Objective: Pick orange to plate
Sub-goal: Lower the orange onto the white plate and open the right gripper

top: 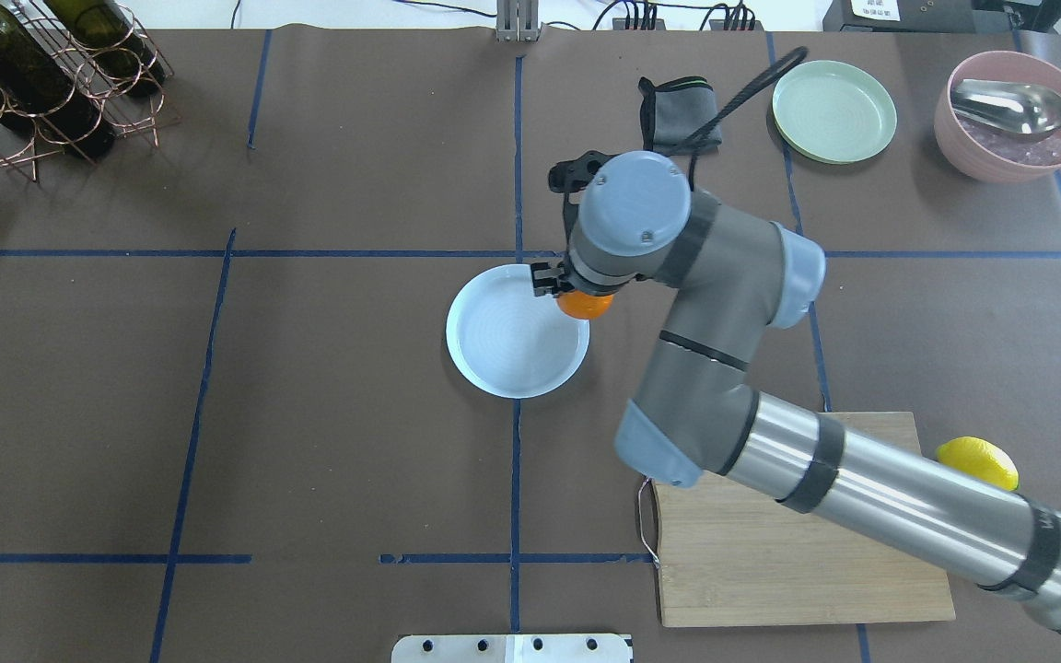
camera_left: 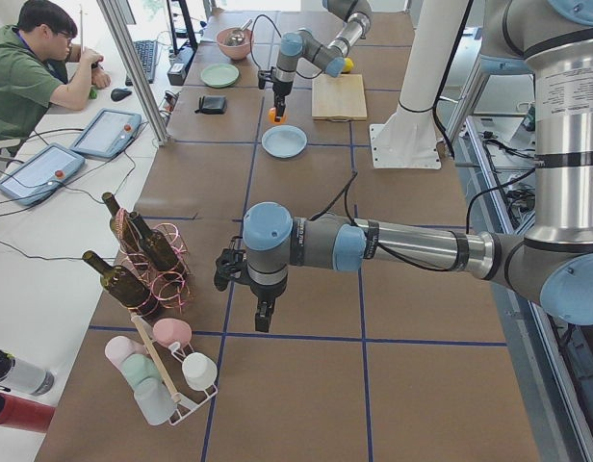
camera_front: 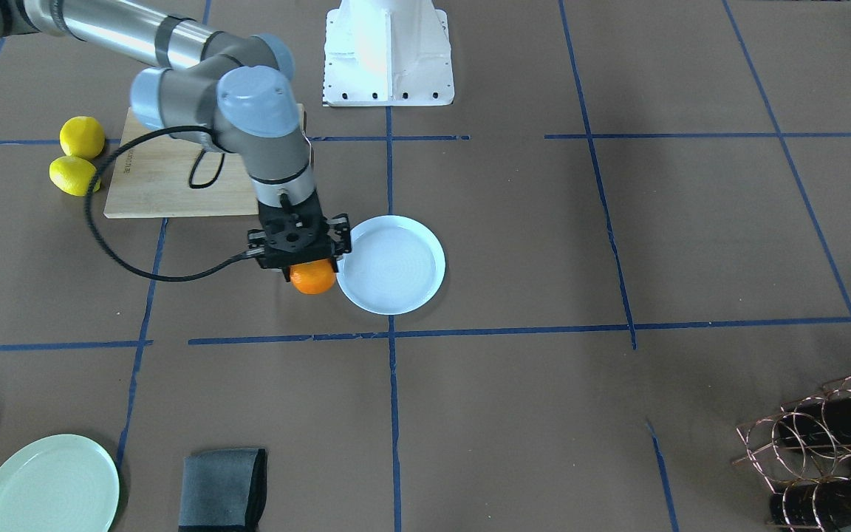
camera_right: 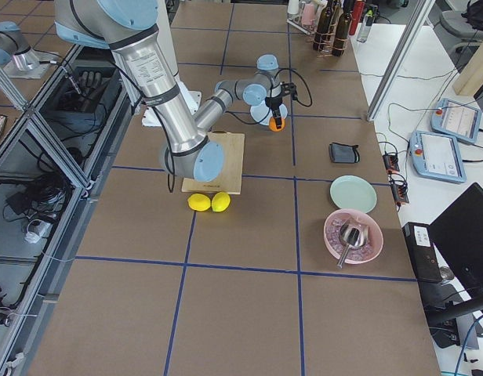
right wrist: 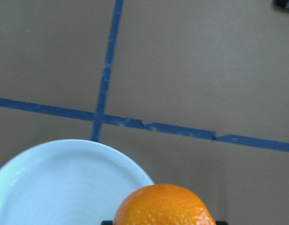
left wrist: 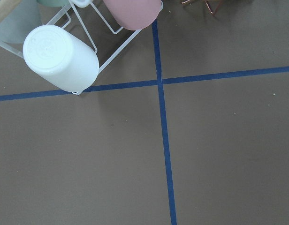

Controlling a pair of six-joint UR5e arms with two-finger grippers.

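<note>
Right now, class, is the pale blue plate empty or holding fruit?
Empty: the plate shows bare; the right pincer holds the orange near its rim.

Vivid orange point(camera_front: 315, 279), pale blue-white plate point(camera_front: 396, 266) and yellow lemons point(camera_front: 82, 137) on a brown table point(camera_front: 691, 236) gridded with blue tape point(camera_front: 507, 332).

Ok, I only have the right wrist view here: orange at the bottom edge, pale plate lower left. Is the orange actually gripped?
Observer: Yes. The front-facing view shows the right gripper shut on the orange.
Operator: Is it over the plate yet?
Observer: Only at the edge. Overhead, the orange is at the rim of the plate on the robot's right side, not over its middle.
Operator: And the left arm?
Observer: Far off. The exterior left view has the left gripper pointing down near a white cup at the table's other end. Open or shut, I cannot tell.
</note>
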